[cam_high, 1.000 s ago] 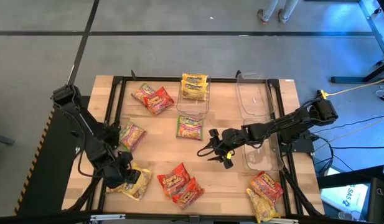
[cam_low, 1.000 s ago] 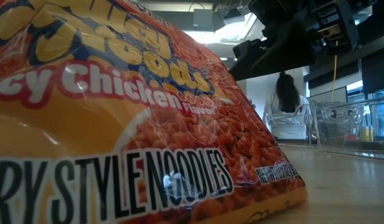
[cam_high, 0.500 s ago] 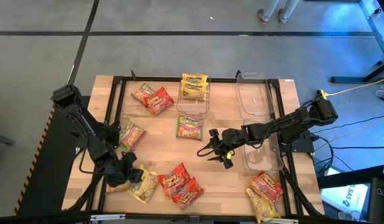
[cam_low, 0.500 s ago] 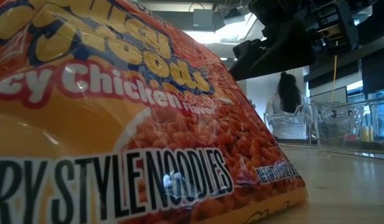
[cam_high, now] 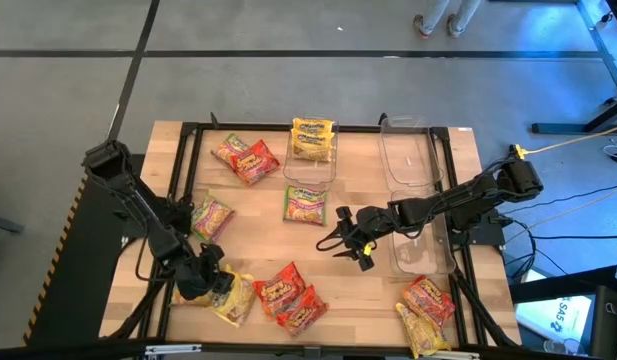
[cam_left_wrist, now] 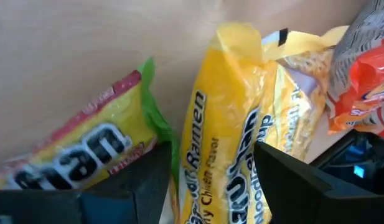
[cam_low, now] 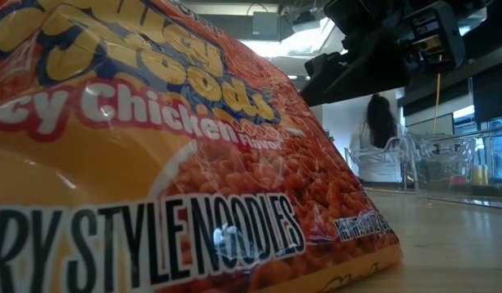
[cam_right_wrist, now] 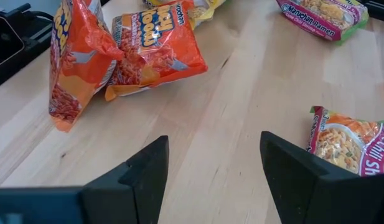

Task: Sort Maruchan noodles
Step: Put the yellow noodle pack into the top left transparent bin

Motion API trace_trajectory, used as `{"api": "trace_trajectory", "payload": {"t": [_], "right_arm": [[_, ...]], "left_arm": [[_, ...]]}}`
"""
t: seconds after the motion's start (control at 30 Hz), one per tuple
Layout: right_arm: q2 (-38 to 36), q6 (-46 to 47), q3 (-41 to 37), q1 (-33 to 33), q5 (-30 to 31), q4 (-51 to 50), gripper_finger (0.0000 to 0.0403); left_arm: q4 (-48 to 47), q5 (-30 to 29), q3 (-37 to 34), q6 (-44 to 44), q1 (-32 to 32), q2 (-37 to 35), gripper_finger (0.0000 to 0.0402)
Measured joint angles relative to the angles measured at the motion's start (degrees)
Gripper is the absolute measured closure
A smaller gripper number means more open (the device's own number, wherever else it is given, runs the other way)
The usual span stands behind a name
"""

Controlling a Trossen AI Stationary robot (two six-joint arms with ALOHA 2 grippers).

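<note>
Maruchan noodle packets lie scattered over the wooden table point(cam_high: 368, 300). My left gripper point(cam_high: 210, 285) is low at the near left, open, tipped down over a yellow packet point(cam_high: 235, 300). That packet point(cam_left_wrist: 232, 143) fills the gap between the fingers, and a green-edged packet point(cam_left_wrist: 86, 149) lies just outside one finger. Two red-orange packets point(cam_high: 288, 298) lie right of the yellow one. My right gripper point(cam_high: 338, 236) hangs open over bare wood mid-table, empty. Other yellow packets point(cam_high: 313, 138) rest in a clear bin. My left gripper stands with one finger point(cam_left_wrist: 139, 186) on each side of the yellow packet's raised long edge point(cam_left_wrist: 210, 162), coming from above at a slant. The packet lies on the table. Whether the fingers touch it I cannot tell.
Two clear bins point(cam_high: 408, 155) point(cam_high: 420, 245) stand at the right. More packets lie at the far left point(cam_high: 245, 156), mid-table point(cam_high: 305, 204), left point(cam_high: 212, 216) and the near right corner point(cam_high: 426, 312). A red-orange packet point(cam_low: 153, 163) fills the low view. A person point(cam_low: 379, 134) stands in the room behind.
My left gripper has sunk toward the table and edged toward the near right, tipping further down. The yellow packet beneath it has slid a little toward the red-orange packets.
</note>
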Motion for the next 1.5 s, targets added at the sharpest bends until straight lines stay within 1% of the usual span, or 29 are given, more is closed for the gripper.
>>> {"api": "trace_trajectory", "payload": {"t": [0.13, 0.23, 0.37, 0.43, 0.53, 0.87, 1.0, 1.13, 1.23, 1.33, 1.4, 1.5], "right_arm": [[0.0, 0.0, 0.0, 0.0, 0.0, 0.0, 0.0182], [0.0, 0.0, 0.0, 0.0, 0.0, 0.0, 0.0182], [0.0, 0.01, 0.0, 0.0, 0.0, 0.0, 0.0182], [0.0, 0.02, 0.0, 0.0, 0.0, 0.0, 0.0182], [0.0, 0.02, 0.0, 0.0, 0.0, 0.02, 0.0182], [0.0, 0.02, 0.0, 0.0, 0.04, 0.07, 0.0182], [0.0, 0.03, 0.0, 0.0, 0.07, 0.07, 0.0182], [0.02, 0.02, 0.0, 0.0, 0.17, 0.11, 0.0182], [0.0, 0.02, 0.0, 0.0, 1.34, 0.15, 0.0182], [0.01, 0.04, 0.03, 0.0, 3.25, 0.17, 0.0182], [0.02, 0.03, 0.25, 0.0, 4.81, 0.17, 0.0182], [0.02, 0.02, 1.1, 0.0, 8.09, 0.2, 0.0182]], "left_arm": [[6.37, 0.83, 0.0, 4.13, 2.02, 3.55, 0.0179], [9.99, 2.85, 0.0, 6.0, 2.99, 5.15, 0.0179], [11.14, 3.75, 0.0, 8.33, 3.53, 5.7, 0.0181], [11.18, 3.4, 0.0, 10.31, 3.83, 5.72, 0.0191], [11.25, 2.77, 0.0, 12.73, 4.1, 5.2, 0.022], [13.3, 1.69, 0.0, 15.77, 4.1, 5.04, 0.0345], [13.33, 2.85, 0.0, 17.05, 4.1, 5.04, 0.0391], [13.16, 3.26, 0.11, 17.3, 4.1, 5.04, 0.0399], [11.31, 4.78, 1.34, 18.3, 4.49, 4.65, 0.0401], [6.07, 5.51, 3.82, 19.64, 5.23, 2.74, 0.0401], [0.01, 5.34, 6.45, 21.41, 5.87, 1.1, 0.0401], [-12.44, 5.14, 11.47, 23.15, 6.77, -0.94, 0.0401]]}}
